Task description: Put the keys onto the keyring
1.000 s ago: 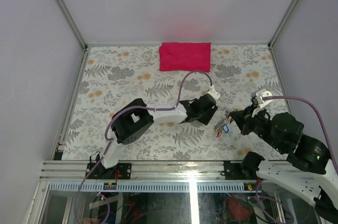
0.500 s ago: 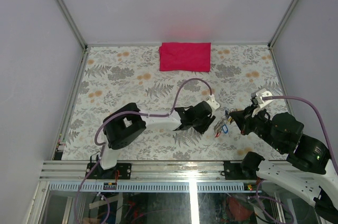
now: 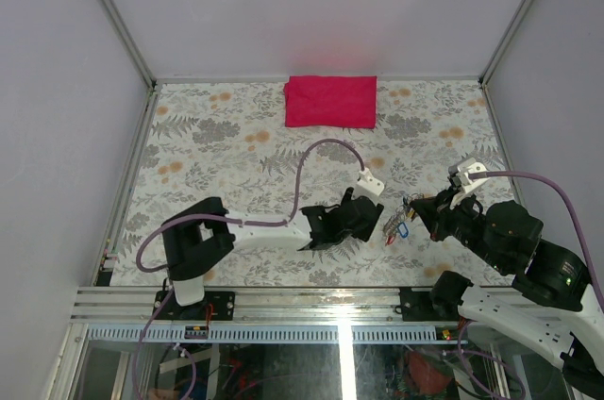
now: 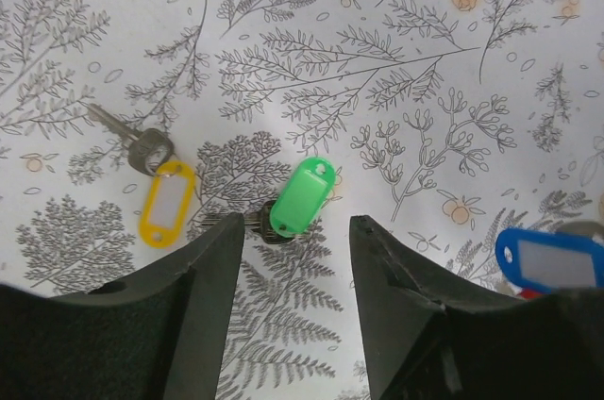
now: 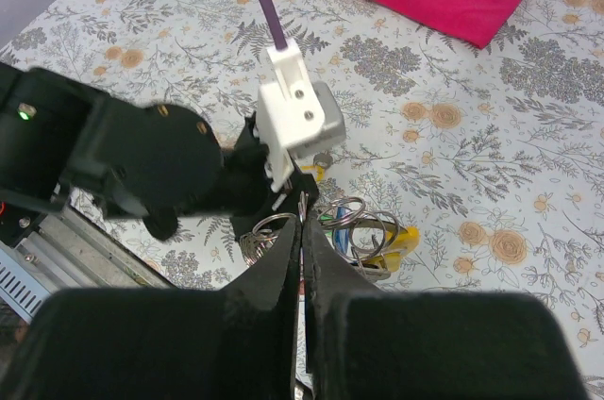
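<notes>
Two of the keys (image 3: 399,223) lie flat on the table (image 4: 396,51) under my left wrist camera. One carries a yellow tag (image 4: 167,203), with its bare blade angled away from the tag. The other carries a green tag (image 4: 304,194) that hides part of its key. My left gripper (image 4: 297,230) hovers low over them with its jaws about half open and nothing in their grasp. The green tag sits in the gap at the fingertips, and I see no contact with either one. A blue tag (image 4: 552,258) shows at the right side of that view, partly cut off by the finger. From above, the whole cluster sits toward the table's near edge, right of the middle, between the two grippers. My right gripper (image 5: 302,216) has its jaws pressed fully together. The thin wire loops of the keyring (image 5: 363,223) lie just beside its tips, and I cannot tell whether the tips pinch any wire. A red cloth (image 3: 330,100) lies at the middle of the far edge, well apart.
</notes>
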Robot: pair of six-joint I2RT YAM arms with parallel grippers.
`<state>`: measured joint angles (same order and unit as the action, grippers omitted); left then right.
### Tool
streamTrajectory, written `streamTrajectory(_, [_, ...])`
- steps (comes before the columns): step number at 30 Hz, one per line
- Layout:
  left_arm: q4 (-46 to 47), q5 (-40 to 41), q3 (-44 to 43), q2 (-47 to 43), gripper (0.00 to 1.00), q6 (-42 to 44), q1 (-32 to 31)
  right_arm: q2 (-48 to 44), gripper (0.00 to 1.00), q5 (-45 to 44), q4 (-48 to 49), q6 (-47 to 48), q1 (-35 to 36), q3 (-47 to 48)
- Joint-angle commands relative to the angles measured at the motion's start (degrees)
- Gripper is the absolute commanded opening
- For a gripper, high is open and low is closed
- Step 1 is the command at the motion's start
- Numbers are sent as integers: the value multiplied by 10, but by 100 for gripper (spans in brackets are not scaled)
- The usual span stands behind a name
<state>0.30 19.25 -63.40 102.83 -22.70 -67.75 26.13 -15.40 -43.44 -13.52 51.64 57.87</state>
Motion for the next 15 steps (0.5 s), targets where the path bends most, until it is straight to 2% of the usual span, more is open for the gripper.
streamTrajectory(1, [-38,129,-61,52,51,-80,-28,3,0,3,41,-1,1,5])
streamTrajectory(8, [-91,173,-111,99,52,-149,-48,-8,0,1,35,0,1,5])
streamTrajectory(15, [-114,178,-114,115,49,-166,-48,-15,0,1,31,-2,1,4])
